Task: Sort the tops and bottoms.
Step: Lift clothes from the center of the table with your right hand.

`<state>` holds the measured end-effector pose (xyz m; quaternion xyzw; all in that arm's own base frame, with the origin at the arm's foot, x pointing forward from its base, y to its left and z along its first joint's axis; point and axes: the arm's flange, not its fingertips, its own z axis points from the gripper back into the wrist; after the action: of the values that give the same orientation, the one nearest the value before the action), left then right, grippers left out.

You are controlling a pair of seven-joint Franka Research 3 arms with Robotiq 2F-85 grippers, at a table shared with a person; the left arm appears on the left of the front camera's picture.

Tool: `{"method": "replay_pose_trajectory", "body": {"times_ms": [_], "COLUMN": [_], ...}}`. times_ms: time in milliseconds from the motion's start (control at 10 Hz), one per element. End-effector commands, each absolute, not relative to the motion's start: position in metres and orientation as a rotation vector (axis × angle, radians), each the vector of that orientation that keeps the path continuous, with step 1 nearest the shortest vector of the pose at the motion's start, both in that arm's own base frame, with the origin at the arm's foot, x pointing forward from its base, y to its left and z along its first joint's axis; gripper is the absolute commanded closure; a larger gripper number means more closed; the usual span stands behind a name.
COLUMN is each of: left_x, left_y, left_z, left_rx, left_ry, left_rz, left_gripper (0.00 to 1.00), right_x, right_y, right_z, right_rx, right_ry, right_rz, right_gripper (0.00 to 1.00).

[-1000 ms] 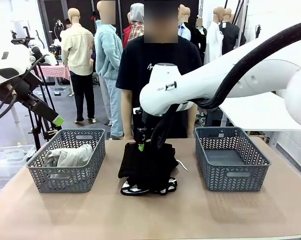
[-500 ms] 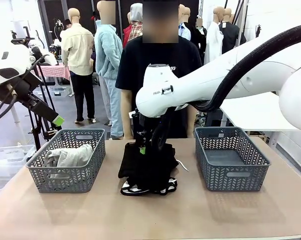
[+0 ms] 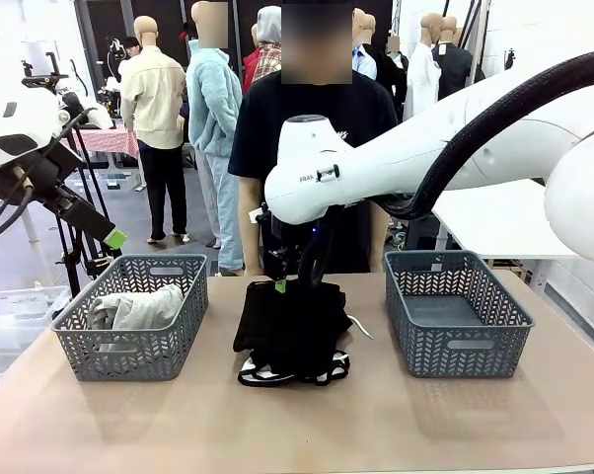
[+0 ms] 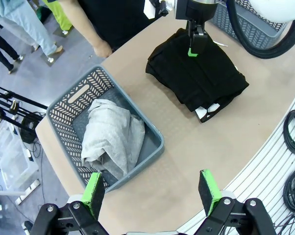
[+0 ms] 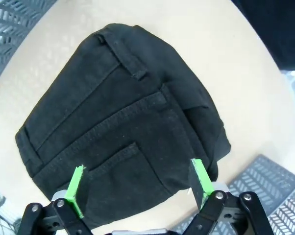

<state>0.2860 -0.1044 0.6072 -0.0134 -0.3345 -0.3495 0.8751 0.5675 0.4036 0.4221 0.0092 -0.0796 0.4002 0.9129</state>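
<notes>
The right pincer (image 5: 137, 187) reaches across the middle of the desk (image 3: 179, 425) and hangs over the far edge of a folded pile of black bottoms (image 3: 292, 321). Its green pads are spread wide, one on each side of a back pocket, and grasp nothing; whether they touch the cloth cannot be told. White shorts (image 3: 267, 373) with black piping lie under the pile, and their edge peeks out on the near side. The grey top (image 3: 139, 308) lies crumpled in the left basket (image 3: 129, 357). The right basket (image 3: 450, 346) stands on the other side of the pile. The left pincer (image 4: 151, 192) is raised high, out past the left basket, released with its pads well apart. A person (image 3: 312, 123) stands at the far side of the desk.
</notes>
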Motion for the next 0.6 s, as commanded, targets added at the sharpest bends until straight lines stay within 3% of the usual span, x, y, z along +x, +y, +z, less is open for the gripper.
{"method": "replay_pose_trajectory", "body": {"times_ms": [0, 500], "left_x": [0.285, 0.285], "left_y": [-0.102, -0.102], "left_z": [0.606, 0.606], "left_rx": [-0.031, -0.031], "left_ry": [-0.696, -0.696], "left_rz": [-0.729, -0.729], "left_gripper": [0.0, 0.0], "right_x": [0.587, 0.601], "right_y": [0.402, 0.397], "right_z": [0.417, 0.388], "right_rx": [0.006, 0.063], "right_ry": [-0.136, -0.023], "right_rz": [0.844, 0.828], "right_gripper": [0.0, 0.0]}}
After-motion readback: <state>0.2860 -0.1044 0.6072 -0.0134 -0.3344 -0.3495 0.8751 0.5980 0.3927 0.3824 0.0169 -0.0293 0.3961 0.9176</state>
